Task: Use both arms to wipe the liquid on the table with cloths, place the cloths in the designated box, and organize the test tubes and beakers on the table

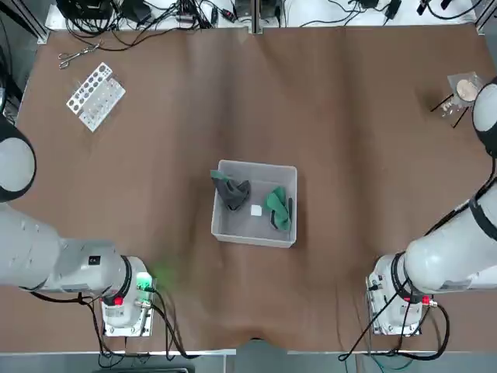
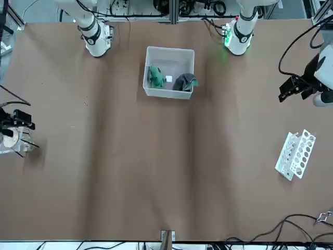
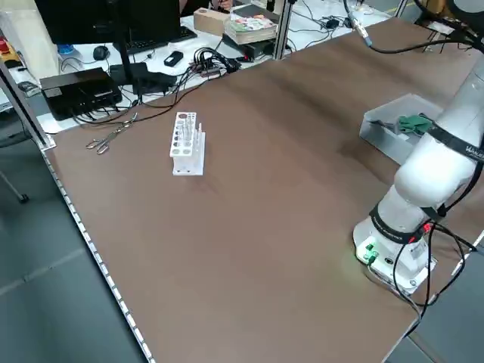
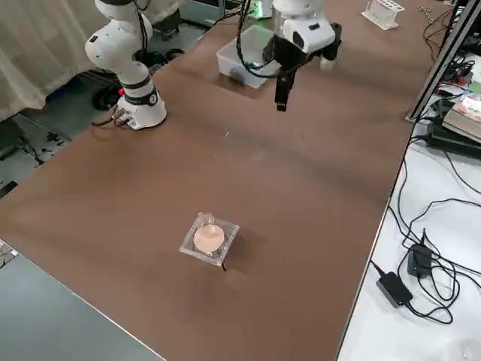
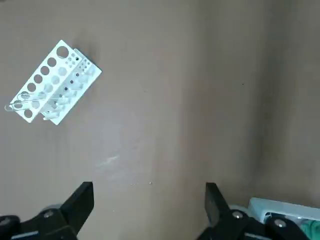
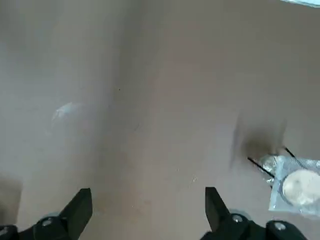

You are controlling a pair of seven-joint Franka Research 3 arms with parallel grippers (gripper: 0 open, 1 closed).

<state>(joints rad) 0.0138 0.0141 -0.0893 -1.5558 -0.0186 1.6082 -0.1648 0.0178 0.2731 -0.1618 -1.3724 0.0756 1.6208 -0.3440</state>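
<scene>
The box (image 1: pixel 225 225) stands mid-table and holds both cloths, the dark grey-green one (image 1: pixel 231 191) and the bright green one (image 1: pixel 278 207). My left gripper (image 5: pixel 148 189) hangs open and empty high over the table, between the box and a white rack with test tubes (image 1: pixel 95 95). Out at the table's right side my right gripper (image 6: pixel 146 195) is open and empty too, above bare table near a small clear beaker-like dish (image 6: pixel 297 185). A faint pale smear (image 5: pixel 110 160) marks the table below the left gripper.
Scissors (image 1: pixel 76 55) lie beyond the rack at the far left corner. Cables and equipment line the far edge (image 1: pixel 155 14). The arm bases stand at the near edge (image 1: pixel 124 309) (image 1: pixel 397 305). The dish (image 1: pixel 464 89) has thin black sticks beside it.
</scene>
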